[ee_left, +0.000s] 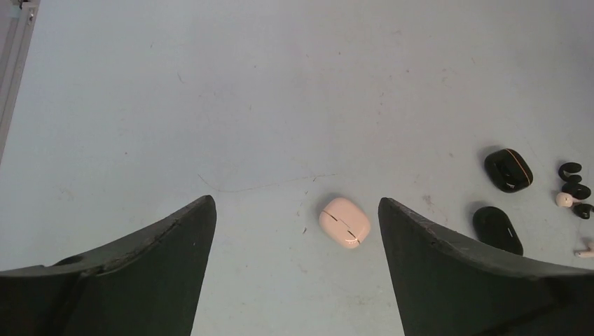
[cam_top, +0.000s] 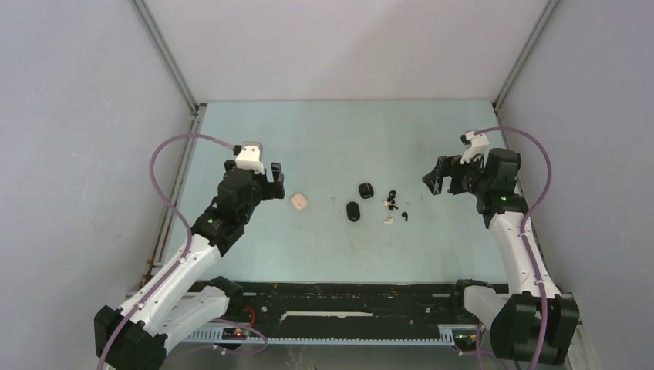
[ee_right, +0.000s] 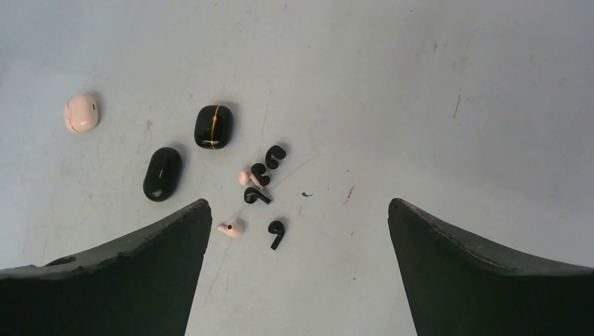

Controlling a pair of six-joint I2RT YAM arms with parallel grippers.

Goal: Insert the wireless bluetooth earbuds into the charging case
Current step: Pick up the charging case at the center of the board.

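Starting at your left gripper: fingers spread wide, nothing held, raised above the table.
Cream case: lies flat just right of that gripper, its seam closed. In the left wrist view you see it between the two fingers, nearer the right-hand one.
Black cases: two, close together near mid-table. The plain case lies nearer you, and the gold-seamed case lies just behind it.
Earbuds: loose on the table just right of the black cases, none seated in a case. You can count four black and two pale ones in the right wrist view.
Right gripper: fingers wide apart, empty, right of the earbuds and clear of them.
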